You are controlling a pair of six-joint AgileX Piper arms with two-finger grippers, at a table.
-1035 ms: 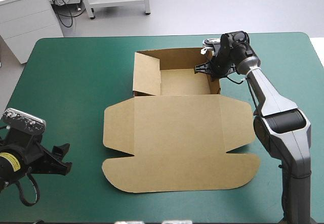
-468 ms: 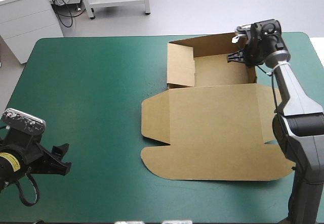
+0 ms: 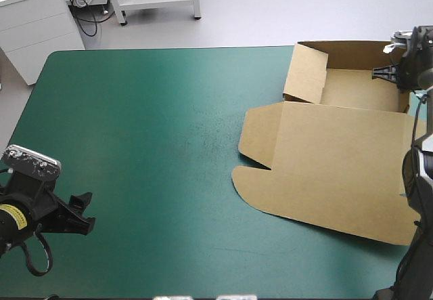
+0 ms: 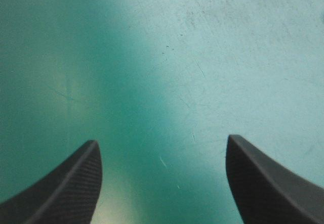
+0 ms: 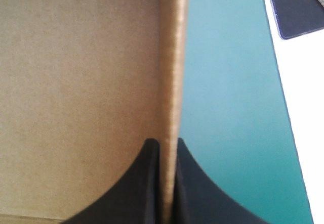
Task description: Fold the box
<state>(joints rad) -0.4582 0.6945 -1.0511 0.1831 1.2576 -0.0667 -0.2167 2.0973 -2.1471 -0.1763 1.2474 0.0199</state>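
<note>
The brown box (image 3: 338,158) lies at the table's far right as an open tray with raised walls, its lid flat toward the near side. My right gripper (image 3: 399,75) is shut on the tray's right wall, near the table's far right corner. In the right wrist view the wall's edge (image 5: 172,67) runs straight up between the black fingers (image 5: 142,183) of my right gripper (image 5: 167,150), with the tray's inside on one side and teal-green cover on the other. My left gripper (image 3: 84,212) hovers open at the near left; the left wrist view shows its fingers (image 4: 71,183) apart over bare cover.
The box's right side is near the table's right edge (image 3: 423,103). A dark flat object (image 5: 296,6) lies beyond the table edge in the right wrist view. The teal-green cover (image 3: 155,144) stretches from the box to the left arm.
My right gripper has dragged the box by its wall from the table's middle far toward the right edge, turning it slightly. The left arm has not moved.
</note>
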